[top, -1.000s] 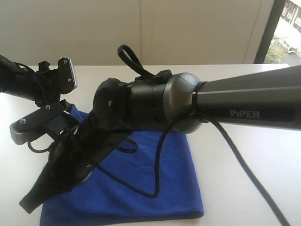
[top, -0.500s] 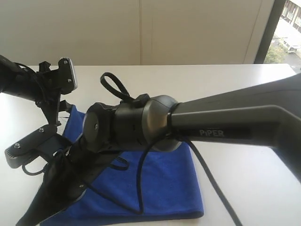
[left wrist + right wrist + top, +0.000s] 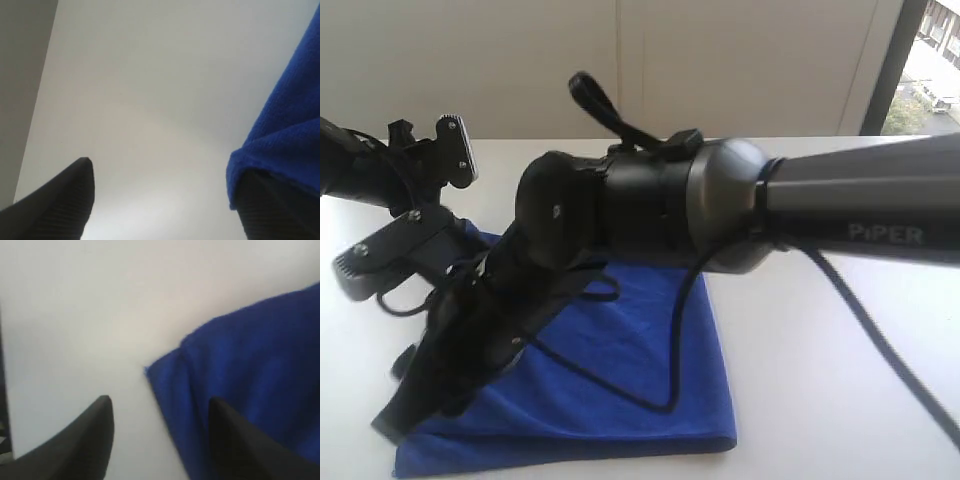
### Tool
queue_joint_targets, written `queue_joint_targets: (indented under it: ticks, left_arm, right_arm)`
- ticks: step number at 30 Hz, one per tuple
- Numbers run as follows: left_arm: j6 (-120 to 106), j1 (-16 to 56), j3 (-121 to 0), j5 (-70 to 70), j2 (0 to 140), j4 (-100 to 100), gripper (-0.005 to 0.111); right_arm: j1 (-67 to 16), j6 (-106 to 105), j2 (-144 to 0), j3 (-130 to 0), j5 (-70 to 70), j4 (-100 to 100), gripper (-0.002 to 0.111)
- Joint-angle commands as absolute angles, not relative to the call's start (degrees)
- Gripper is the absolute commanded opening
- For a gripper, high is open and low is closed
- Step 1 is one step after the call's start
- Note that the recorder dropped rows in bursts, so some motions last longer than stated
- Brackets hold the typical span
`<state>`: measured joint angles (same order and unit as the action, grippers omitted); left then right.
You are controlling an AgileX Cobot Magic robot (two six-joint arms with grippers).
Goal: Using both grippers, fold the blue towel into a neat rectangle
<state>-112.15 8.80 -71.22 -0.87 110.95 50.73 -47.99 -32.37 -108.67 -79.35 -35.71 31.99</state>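
Blue towel point(image 3: 650, 390) lies folded on white table point(image 3: 840, 360); L gripper point(image 3: 164, 192) fingers apart, towel edge on one; R gripper point(image 3: 160, 412) fingers apart above towel corner

This is looking like a robotics lab or test room. A bulky black-and-grey robot arm point(image 3: 860, 220) lettered PiPER, with loose black cables, is reaching over a plain white counter point(image 3: 840, 380). A bare off-white panelled wall point(image 3: 740, 60) is standing behind it, and a dark-framed window point(image 3: 935, 60) is showing daylight, buildings and greenery outside.
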Motion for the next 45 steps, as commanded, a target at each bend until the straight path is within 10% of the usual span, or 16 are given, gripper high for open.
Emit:
queue_joint_targets:
  ticks: [1,10,45]
  left_arm:
    - [-121.25,8.65,-70.78,-1.59,110.72,52.47,0.078]
    - [-121.25,8.65,-70.78,-1.44,110.72,52.60,0.078]
    - [-121.25,5.46,-70.78,-21.58,110.59,68.00,0.078]
  right_arm:
    - [-44.21,-20.66,-109.24,-79.19,-31.41,20.42,0.039]
    - [-43.32,-20.34,-119.76,-79.19,-29.91,20.55,0.010]
    - [-43.32,-18.76,-124.08,-79.19,-33.56,21.13,0.009]
